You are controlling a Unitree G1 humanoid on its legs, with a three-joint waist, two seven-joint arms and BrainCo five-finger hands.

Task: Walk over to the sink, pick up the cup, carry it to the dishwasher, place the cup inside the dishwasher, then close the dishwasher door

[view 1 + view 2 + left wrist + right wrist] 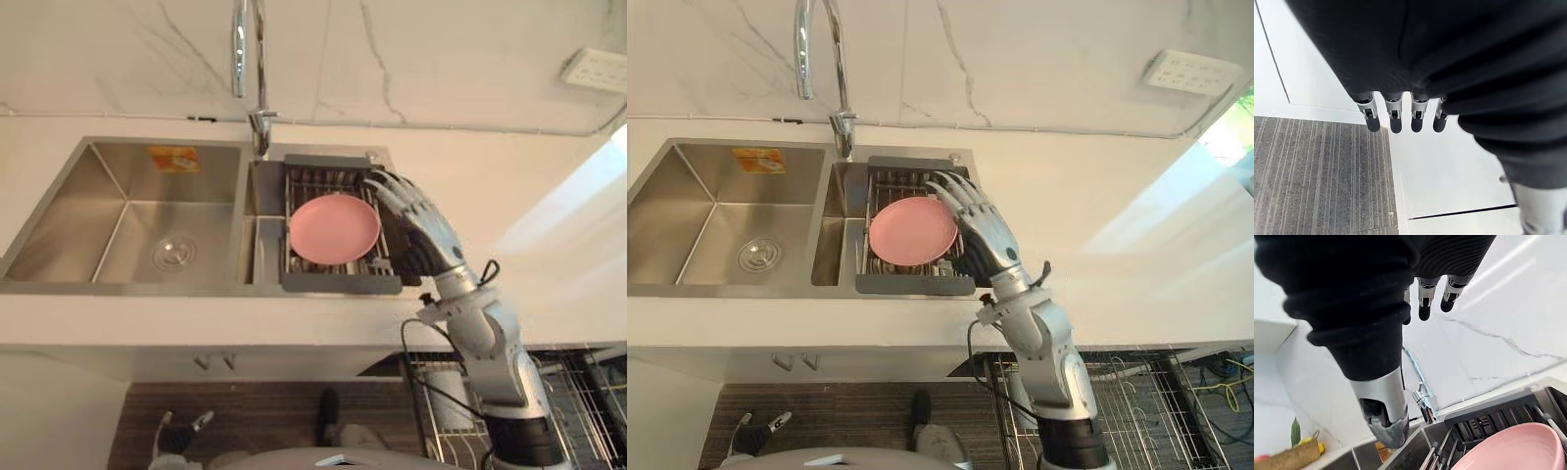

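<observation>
sink [59, 245]: one, brushed stainless steel, sunk into the surface; two rectangular basins, wide on the left, narrow on the right.
surface [490, 186]: pale smooth stone, flat, meeting the wall at the back.
wall [441, 59]: white, polished, crossed by thin grey veins.
faucet [240, 49]: one, bright chrome, a tall curved tube rising behind the divide between the two basins.
drain [173, 253]: one, round, metal, in the floor of the left basin.
sticker [173, 158]: one, orange, rectangular, on the far wall of the left basin.
drying rack [338, 284]: one, dark grey frame with thin metal bars, sitting in the right basin.
plate [333, 228]: one, pink, round, smooth and shallow, lying flat on the rack's bars.
right hand [416, 220]: above the rack's right side, just beside the plate; fingers straight and fanned apart, gripping nothing; contact with plate or rack cannot be told.
left hand [1395, 116]: low, near a white cabinet panel [1449, 171] and above the grey ribbed floor [1317, 176]; fingers straight, side by side, empty.
cup: in neither hand; standing in the wire basket.
wire basket [588, 401]: one, thin silver wire in a grid, jutting out below the surface's front edge on the robot's right.
wall socket [595, 70]: one, white, rectangular, on the wall at the far right.
</observation>
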